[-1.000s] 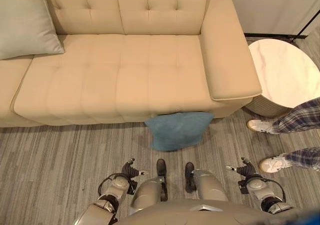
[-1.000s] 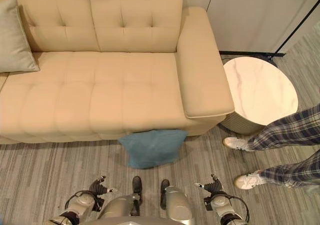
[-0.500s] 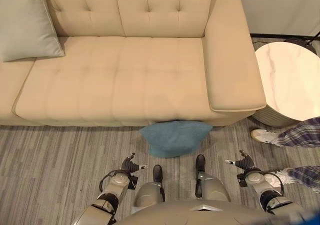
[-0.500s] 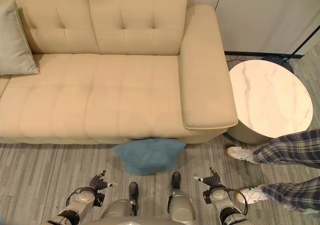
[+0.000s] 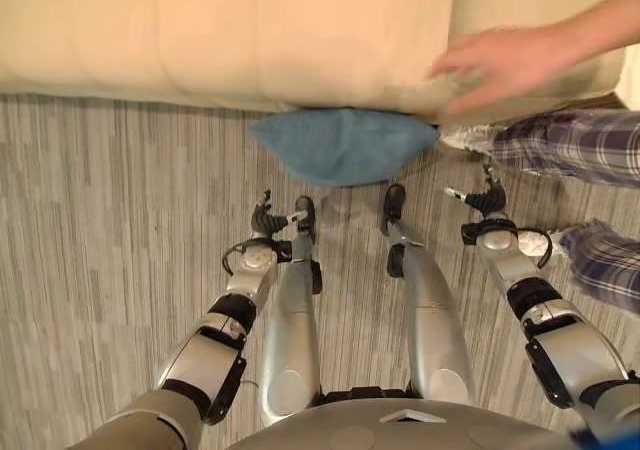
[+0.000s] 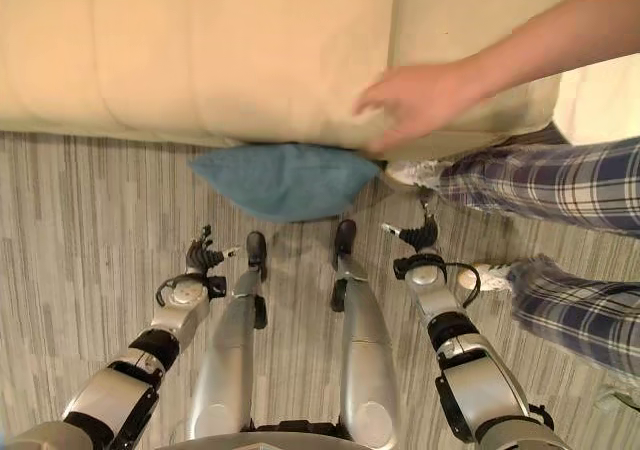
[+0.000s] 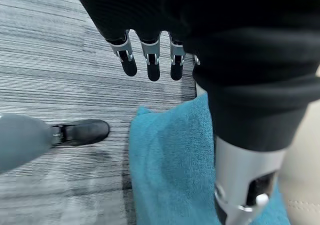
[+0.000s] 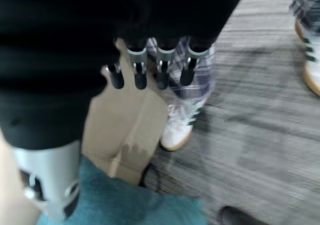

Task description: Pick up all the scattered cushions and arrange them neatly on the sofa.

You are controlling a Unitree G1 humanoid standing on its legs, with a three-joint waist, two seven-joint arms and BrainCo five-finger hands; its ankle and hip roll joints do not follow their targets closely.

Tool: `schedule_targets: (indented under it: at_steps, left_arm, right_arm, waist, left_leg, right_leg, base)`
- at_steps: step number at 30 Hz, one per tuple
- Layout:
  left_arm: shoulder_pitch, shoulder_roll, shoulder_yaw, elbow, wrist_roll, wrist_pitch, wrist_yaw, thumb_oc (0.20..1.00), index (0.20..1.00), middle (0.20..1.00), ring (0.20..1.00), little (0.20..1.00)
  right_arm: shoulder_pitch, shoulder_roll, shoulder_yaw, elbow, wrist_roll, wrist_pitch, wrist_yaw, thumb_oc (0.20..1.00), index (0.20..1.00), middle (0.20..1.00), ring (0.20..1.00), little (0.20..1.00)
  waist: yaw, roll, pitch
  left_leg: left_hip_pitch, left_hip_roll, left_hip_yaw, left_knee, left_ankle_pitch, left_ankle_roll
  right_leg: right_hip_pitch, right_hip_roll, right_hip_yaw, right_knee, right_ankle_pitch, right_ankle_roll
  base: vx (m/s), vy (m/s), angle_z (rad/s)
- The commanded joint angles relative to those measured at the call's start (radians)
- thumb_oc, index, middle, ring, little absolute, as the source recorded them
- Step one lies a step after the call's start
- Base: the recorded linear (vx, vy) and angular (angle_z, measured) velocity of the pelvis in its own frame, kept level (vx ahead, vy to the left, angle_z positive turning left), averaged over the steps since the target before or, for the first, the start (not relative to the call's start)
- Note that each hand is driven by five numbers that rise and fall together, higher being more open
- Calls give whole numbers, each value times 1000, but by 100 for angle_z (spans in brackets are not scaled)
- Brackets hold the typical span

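A teal cushion (image 5: 340, 145) lies on the grey floor, pushed against the front of the beige sofa (image 5: 200, 30). My left hand (image 5: 265, 218) hangs low, a short way in front of the cushion's left end, fingers relaxed and holding nothing. Level with the cushion's right end, my right hand (image 5: 487, 200) is also open and apart from it. The left wrist view has my straight fingers (image 7: 150, 65) above the cushion (image 7: 170, 155). In the right wrist view my fingers (image 8: 160, 72) hang over the floor, the cushion (image 8: 130, 202) below them.
A person's hand (image 5: 500, 65) moves above the sofa's front edge just right of the cushion. Their plaid-trousered legs (image 5: 560, 145) and a white shoe (image 8: 177, 127) stand close by my right hand. Grey striped floor (image 5: 100, 220) stretches to the left.
The camera has tilted down and come closer to the sofa front. A person's arm has reached in to the sofa edge, and their legs are nearer. Both hands stay low and empty.
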Motion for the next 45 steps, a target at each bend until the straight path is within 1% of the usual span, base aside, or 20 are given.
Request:
schedule_targets:
  at_steps: [1, 6, 12, 18, 26, 29, 30, 32, 33, 34, 35, 39, 40, 45]
  left_arm:
    - [53, 7, -4, -28, -27, -44, 43, 1000, 1000, 1000, 1000, 1000]
    - [-4, 7, -27, -43, -20, -44, 54, 1000, 1000, 1000, 1000, 1000]
    - [-11, -11, -47, -58, -2, -40, 49, 1000, 1000, 1000, 1000, 1000]
    - [4, -21, -61, -46, 16, -27, 28, 1000, 1000, 1000, 1000, 1000]
    - [31, -31, -64, -16, 14, -15, 4, 1000, 1000, 1000, 1000, 1000]
    - [70, -35, -65, -3, 21, -8, -18, 1000, 1000, 1000, 1000, 1000]
    - [109, -34, -68, 11, 35, 2, -41, 1000, 1000, 1000, 1000, 1000]
    - [147, -33, -72, 26, 56, 12, -62, 1000, 1000, 1000, 1000, 1000]
    - [185, -33, -67, 49, 74, 23, -80, 1000, 1000, 1000, 1000, 1000]
    - [206, -34, -61, 68, 81, 26, -92, 1000, 1000, 1000, 1000, 1000]
    - [242, -34, -51, 102, 101, 36, -109, 1000, 1000, 1000, 1000, 1000]
    - [315, -35, -21, 184, 148, 53, -142, 1000, 1000, 1000, 1000, 1000]
    - [357, -34, 10, 230, 176, 65, -164, 1000, 1000, 1000, 1000, 1000]
    - [409, -25, 41, 260, 213, 69, -190, 1000, 1000, 1000, 1000, 1000]
  right_arm:
    - [91, 11, 23, -10, 28, -42, -69, 1000, 1000, 1000, 1000, 1000]
    - [41, 22, 37, -5, 35, -50, -85, 1000, 1000, 1000, 1000, 1000]
    - [49, 45, 49, -14, 37, -57, -64, 1000, 1000, 1000, 1000, 1000]
    - [85, 64, 56, 14, 47, -55, -30, 1000, 1000, 1000, 1000, 1000]
    - [127, 69, 55, 65, 51, -38, 0, 1000, 1000, 1000, 1000, 1000]
    - [178, 67, 47, 89, 52, -23, 23, 1000, 1000, 1000, 1000, 1000]
    - [227, 67, 45, 115, 45, -11, 47, 1000, 1000, 1000, 1000, 1000]
    - [264, 66, 39, 141, 36, 3, 72, 1000, 1000, 1000, 1000, 1000]
    - [298, 65, 30, 169, 25, 15, 92, 1000, 1000, 1000, 1000, 1000]
    - [317, 66, 26, 188, 17, 22, 104, 1000, 1000, 1000, 1000, 1000]
    - [348, 65, 21, 223, -5, 32, 129, 1000, 1000, 1000, 1000, 1000]
    - [404, 63, -8, 287, -41, 52, 161, 1000, 1000, 1000, 1000, 1000]
    - [436, 61, -38, 309, -46, 54, 181, 1000, 1000, 1000, 1000, 1000]
    - [477, 46, -79, 336, -54, 57, 208, 1000, 1000, 1000, 1000, 1000]
  waist:
    - [5, 12, -134]
    - [4, 16, -140]
    - [5, 17, -155]
    - [6, 14, -167]
    - [9, 1, -171]
    - [12, -7, -179]
    - [10, -17, -182]
    - [11, -23, -186]
    - [12, -28, -196]
    - [11, -31, -201]
    - [11, -37, -212]
    - [9, -47, -247]
    - [12, -50, -278]
    - [16, -50, -307]
  left_leg:
    - [-50, -11, -3, 6, -38, -35]
    - [-122, -16, -8, -8, -20, -40]
    - [-152, -22, -7, -16, -10, -40]
    - [-111, -27, -9, -42, -5, -43]
    - [-13, -30, -8, -63, -5, -47]
    - [71, -29, -9, -79, -9, -49]
    - [148, -34, -5, -102, 11, -42]
    - [226, -35, -2, -125, 5, -40]
    - [292, -38, 3, -142, -3, -37]
    - [330, -39, 7, -153, -7, -36]
    - [391, -43, 8, -166, -19, -30]
    - [490, -49, 19, -164, -56, -11]
    - [551, -56, 28, -165, -83, 6]
    - [645, -75, 47, -185, -113, 31]
  right_leg:
    - [36, -34, 41, -27, -83, 88]
    - [-44, -40, 47, -23, -70, 94]
    - [-78, -44, 52, -25, -59, 99]
    - [-40, -46, 50, -45, -53, 100]
    - [64, -47, 37, -80, -50, 101]
    - [153, -48, 23, -101, -53, 103]
    - [241, -52, 6, -139, -24, 100]
    - [320, -51, -2, -163, -26, 103]
    - [397, -50, -6, -188, -29, 106]
    - [438, -49, -7, -203, -30, 109]
    - [508, -47, -11, -227, -31, 113]
    - [624, -50, -3, -273, -31, 125]
    - [689, -53, 8, -300, -31, 133]
    - [758, -65, 23, -306, -22, 153]
  base:
    - [-51, -12, 6]
    - [-46, 8, 6]
    - [-11, 8, 2]
    - [-8, 11, 3]
    - [0, 0, 0]
    - [17, -11, 3]
    - [37, 1, 6]
    - [107, 7, 9]
    - [160, 19, 13]
    - [230, 40, 7]
    - [185, 51, 6]
    - [172, 95, -4]
    - [236, 172, -13]
    - [118, 146, -22]
